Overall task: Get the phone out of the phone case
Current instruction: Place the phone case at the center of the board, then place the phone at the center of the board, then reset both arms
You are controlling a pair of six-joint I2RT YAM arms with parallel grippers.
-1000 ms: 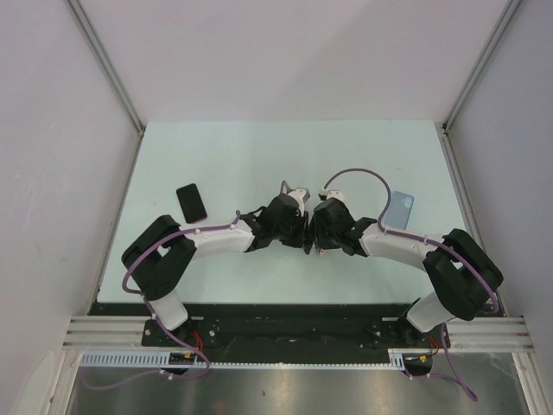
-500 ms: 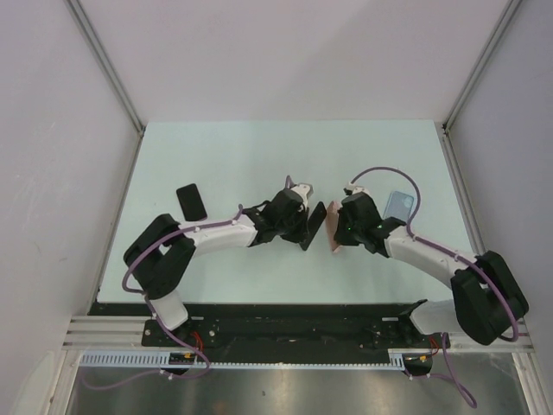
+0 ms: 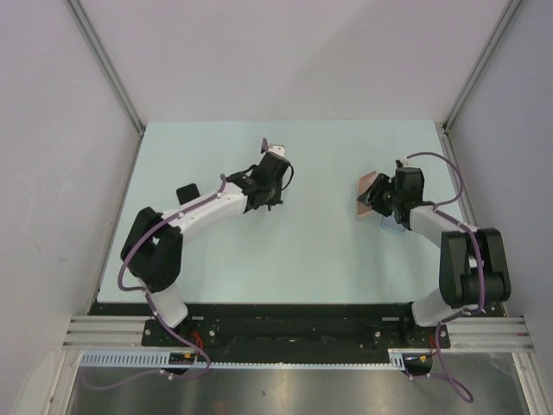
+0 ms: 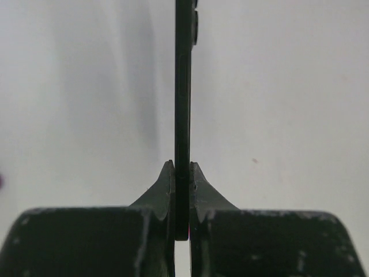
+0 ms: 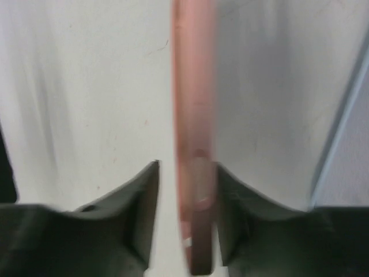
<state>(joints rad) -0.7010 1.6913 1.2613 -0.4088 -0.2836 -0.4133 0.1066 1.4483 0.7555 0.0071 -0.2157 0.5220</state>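
Left pincer [image 4: 181,173] clamped on black phone [image 4: 183,86], edge-on, raised over worktop [image 3: 328,259] left of centre. Right pincer [image 5: 187,167] about half open, letting go of pink phone case [image 5: 193,104] near right edge.

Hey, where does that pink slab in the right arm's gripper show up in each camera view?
Top external: pink slab right of centre, at the right gripper.
Left wrist: not in it; only a thin black slab, edge-on.
Right wrist: pink slab at centre, edge-on and upright between the fingers.
Shared landmark: the right gripper, in the top and right wrist views.
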